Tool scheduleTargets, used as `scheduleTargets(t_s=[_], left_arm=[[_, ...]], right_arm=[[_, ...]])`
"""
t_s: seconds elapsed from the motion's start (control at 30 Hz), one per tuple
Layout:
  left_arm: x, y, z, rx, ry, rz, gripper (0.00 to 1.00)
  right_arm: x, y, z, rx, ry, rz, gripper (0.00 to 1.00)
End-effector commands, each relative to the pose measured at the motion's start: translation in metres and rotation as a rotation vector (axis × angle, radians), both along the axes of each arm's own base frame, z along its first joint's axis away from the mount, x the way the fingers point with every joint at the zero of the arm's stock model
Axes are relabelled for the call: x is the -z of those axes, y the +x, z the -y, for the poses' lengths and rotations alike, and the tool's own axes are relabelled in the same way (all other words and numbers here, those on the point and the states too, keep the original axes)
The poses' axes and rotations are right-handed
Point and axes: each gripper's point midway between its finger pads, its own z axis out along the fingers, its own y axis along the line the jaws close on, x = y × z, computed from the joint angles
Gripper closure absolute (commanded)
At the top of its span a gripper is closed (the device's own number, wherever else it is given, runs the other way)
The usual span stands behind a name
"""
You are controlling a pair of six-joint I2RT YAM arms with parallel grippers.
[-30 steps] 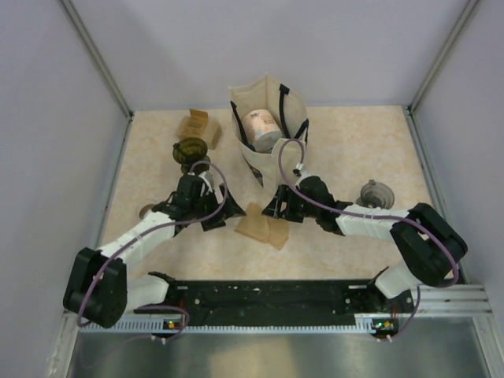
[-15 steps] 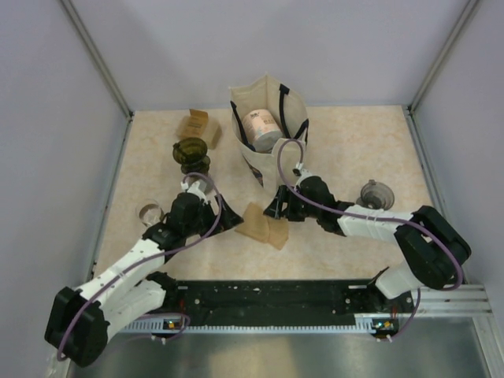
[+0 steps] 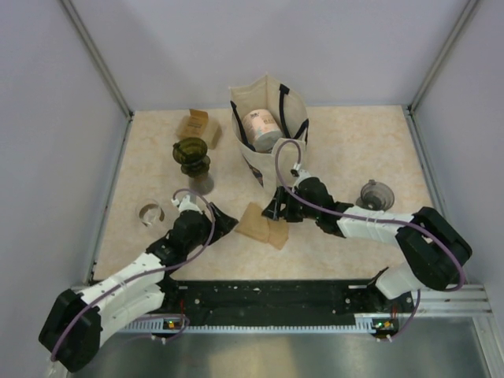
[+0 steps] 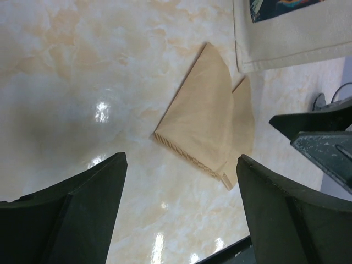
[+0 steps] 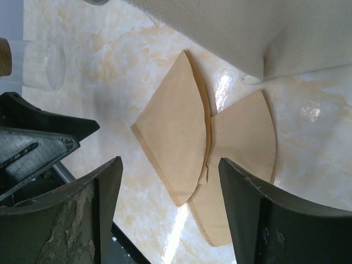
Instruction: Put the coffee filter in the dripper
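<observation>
Two tan paper coffee filters (image 3: 263, 226) lie flat and overlapping on the table, also seen in the left wrist view (image 4: 206, 118) and the right wrist view (image 5: 176, 132). An olive-green dripper (image 3: 190, 151) stands on a small glass at the back left. A grey dripper-like funnel (image 3: 375, 193) sits at the right. My left gripper (image 3: 223, 223) is open and empty just left of the filters (image 4: 181, 181). My right gripper (image 3: 276, 211) is open and empty, low over the filters' far right side (image 5: 170, 170).
A cream tote bag (image 3: 268, 130) with a canister inside stands right behind the filters and shows in the right wrist view (image 5: 264, 27). A brown filter box (image 3: 197, 124) is at the back left. A clear glass (image 3: 150, 213) stands left of my left arm.
My left arm has swung its elbow out, its gripper ending slightly lower and farther left. My right gripper has barely moved. The filters have not moved.
</observation>
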Motion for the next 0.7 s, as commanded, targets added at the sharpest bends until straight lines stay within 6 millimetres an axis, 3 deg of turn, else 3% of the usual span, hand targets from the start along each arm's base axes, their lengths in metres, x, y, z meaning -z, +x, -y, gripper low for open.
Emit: scheduleTargets(t_s=[0.0, 0.23, 0.67], left_arm=[[-0.026, 0.028, 0.009, -0.096, -0.091, 0.098, 0.16], [-0.005, 0.038, 0.022, -0.110, -0.094, 0.016, 0.35], [0.020, 0.043, 0.032, -0.113, -0.046, -0.052, 0.46]], right_arm=[[-0.009, 0.008, -0.010, -0.009, 0.016, 0.048, 0.29], [0.002, 0.006, -0.019, -0.037, 0.016, 0.014, 0.29], [0.011, 0.007, -0.031, -0.061, 0.037, -0.016, 0.34]])
